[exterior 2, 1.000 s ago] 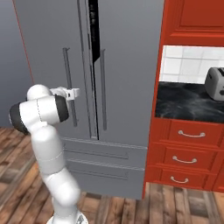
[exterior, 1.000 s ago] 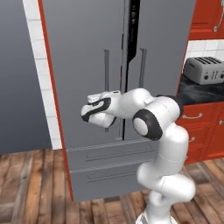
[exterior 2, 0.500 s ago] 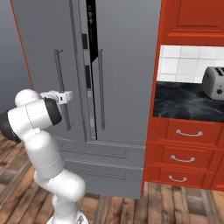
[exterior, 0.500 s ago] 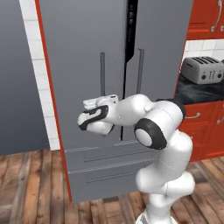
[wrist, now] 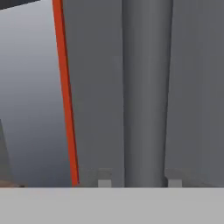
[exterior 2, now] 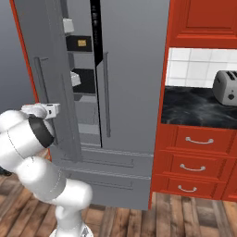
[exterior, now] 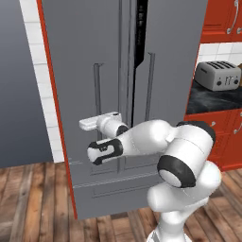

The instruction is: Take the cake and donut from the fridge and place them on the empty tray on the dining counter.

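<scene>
The grey fridge [exterior: 118,94] stands slightly ajar. The end effector [wrist: 136,181] straddles its left door handle [wrist: 146,87], fingertips partly open on either side, not visibly clamped. Best to close firmly, then pull along the door's arc.

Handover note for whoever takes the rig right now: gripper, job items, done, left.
Gripper: fingertips either side of the fridge's left door handle; the frames do not show whether it has clamped.
Fridge: left door pulled partly open, right door shut; shelves and white bins show through the gap in the right base view.
Cake, donut, tray, dining counter: not located yet.
Done: door started.
Left: open the door fully, find and lift out cake and donut, carry both to the tray.
</scene>
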